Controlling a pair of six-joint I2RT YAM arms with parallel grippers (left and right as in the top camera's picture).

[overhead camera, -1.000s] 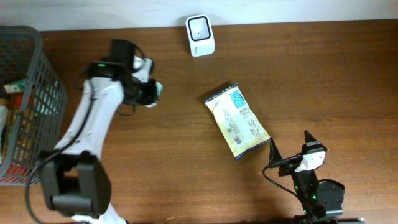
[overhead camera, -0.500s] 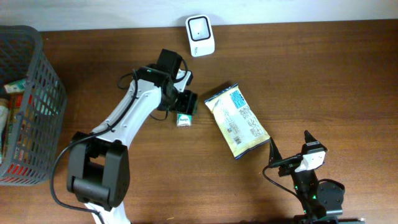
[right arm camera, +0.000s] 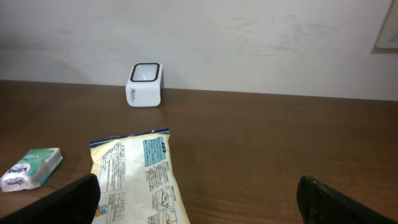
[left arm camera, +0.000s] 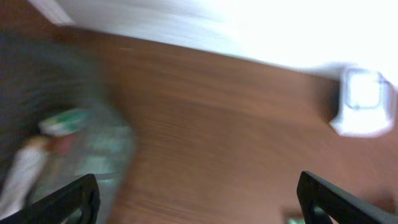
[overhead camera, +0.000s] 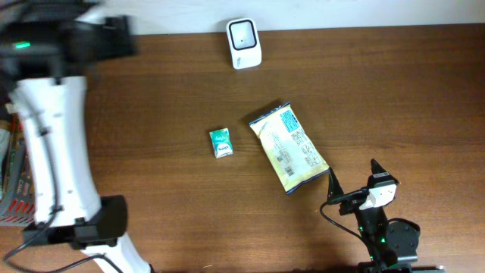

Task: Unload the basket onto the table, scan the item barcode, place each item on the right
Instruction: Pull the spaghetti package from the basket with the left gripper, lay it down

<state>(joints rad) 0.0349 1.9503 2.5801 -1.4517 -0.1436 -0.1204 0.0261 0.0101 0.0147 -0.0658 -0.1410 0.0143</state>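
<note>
While neither arm holds anything, we start at the left gripper (left arm camera: 199,202): its fingers are spread wide with only bare counter (left arm camera: 211,143) between them, and its wrist view is smeared, looking toward the basket (overhead camera: 11,208) at the far left. The right gripper (right arm camera: 199,202) is likewise spread and empty, low at the near edge, one fingertip just beside the near corner of the snack bag (overhead camera: 289,148).

Outward from there, the snack bag lies flat and slanted in the middle of the counter, printed side up. The small green packet (overhead camera: 221,142) lies just to its left, apart from it. Both are well short of the scanner (overhead camera: 244,32), which sits at the far edge by the wall — so nothing is before its window, and we judge the scan not yet done. Which of the two is the item meant, we cannot tell.

What could go wrong: the snack bag is flat and crinkly, so fingers coming down on it may slide it instead of lifting it. The small green packet is slight — wide jaws may close off-centre and flick it away. And if either reaches the window with its barcode turned away or creased, we expect no read.
</note>
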